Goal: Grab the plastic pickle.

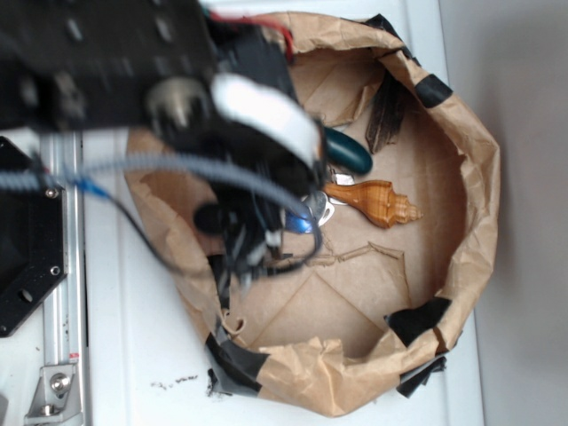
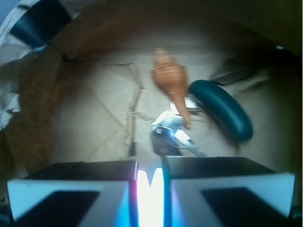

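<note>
Pickle (image 2: 221, 109): dark teal-green, glossy, sausage-shaped, rounded ends.
Place: on the paper bin's (image 1: 461, 266) cardboard floor, just beside the seashell (image 2: 171, 80).
Gripper (image 2: 150, 182): empty, fingers nearly together, short of the pickle.

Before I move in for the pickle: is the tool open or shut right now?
Shut, and empty: in the wrist view the tool pads nearly meet, only a thin bright slit between. The plastic pickle lies apart, ahead.

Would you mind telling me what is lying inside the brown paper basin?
Inside the paper basin lie the plastic pickle, an orange-brown seashell, a dark feather and a small shiny metallic object. The arm hides the basin's left part in the exterior view.
</note>
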Controlling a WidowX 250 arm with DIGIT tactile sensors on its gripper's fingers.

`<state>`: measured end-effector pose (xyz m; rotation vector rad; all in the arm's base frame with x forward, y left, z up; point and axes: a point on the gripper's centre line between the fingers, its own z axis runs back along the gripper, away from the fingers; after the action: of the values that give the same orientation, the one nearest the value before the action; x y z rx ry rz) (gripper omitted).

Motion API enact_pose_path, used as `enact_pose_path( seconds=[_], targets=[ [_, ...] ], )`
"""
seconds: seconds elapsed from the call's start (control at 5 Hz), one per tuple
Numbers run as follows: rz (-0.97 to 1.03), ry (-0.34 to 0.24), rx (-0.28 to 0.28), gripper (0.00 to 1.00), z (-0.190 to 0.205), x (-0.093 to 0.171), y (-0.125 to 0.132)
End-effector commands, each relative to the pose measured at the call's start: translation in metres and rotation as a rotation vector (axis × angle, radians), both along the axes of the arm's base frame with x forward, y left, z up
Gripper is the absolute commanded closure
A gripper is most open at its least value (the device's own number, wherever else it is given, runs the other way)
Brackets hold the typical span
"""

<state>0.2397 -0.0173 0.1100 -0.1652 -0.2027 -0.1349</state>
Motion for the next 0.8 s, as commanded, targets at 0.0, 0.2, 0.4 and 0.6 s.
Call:
enact_pose_path(
  seconds=[0.0,0.2,0.4,0.6],
  targets=[
    [0.241,-0.027,0.075,0.00,-0.020,0.018,0.005],
    [0.461,-0.052,0.043,0.00,-0.008,0.014,0.038],
    [0.660,-0.020,-0.009,0.00,-0.008,0.011,0.059],
    [0.794,0.003,0.105,0.00,-0.014,0.015,0.062]
  ],
)
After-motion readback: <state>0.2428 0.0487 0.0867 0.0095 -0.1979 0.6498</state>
